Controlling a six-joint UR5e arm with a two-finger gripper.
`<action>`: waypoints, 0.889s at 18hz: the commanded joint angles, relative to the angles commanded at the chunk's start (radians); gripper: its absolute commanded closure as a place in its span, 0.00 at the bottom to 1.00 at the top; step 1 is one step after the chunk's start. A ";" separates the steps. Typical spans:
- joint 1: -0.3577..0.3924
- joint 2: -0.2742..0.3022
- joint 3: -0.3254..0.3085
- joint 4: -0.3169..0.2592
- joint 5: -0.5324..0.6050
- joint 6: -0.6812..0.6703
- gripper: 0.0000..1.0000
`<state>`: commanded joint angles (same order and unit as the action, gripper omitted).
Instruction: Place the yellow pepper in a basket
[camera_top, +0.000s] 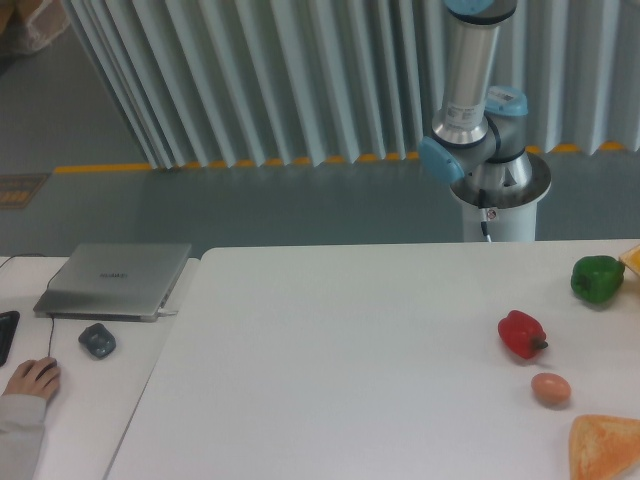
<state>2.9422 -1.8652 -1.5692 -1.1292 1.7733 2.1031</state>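
A white table (350, 360) is standing before grey corrugated panels (250, 80), carrying a red pepper (522, 334), green pepper (597, 277) and egg. Gripper and yellow pepper are lying outside view, so their state cannot be told.

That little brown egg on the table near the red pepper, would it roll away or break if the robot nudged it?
The egg looks smooth and rounded, so a nudge would probably set it rolling, likely in a curve rather than straight. It lies free on the flat white table, touching nothing, so little would stop it. If it is real, its shell may crack under a hard squeeze.
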 joint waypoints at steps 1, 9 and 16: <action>-0.002 -0.006 -0.015 0.018 -0.002 0.003 0.52; -0.011 0.009 0.024 0.019 -0.047 0.063 0.00; -0.125 0.058 0.035 -0.087 -0.227 0.014 0.00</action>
<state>2.8168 -1.8070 -1.5340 -1.2162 1.5463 2.1170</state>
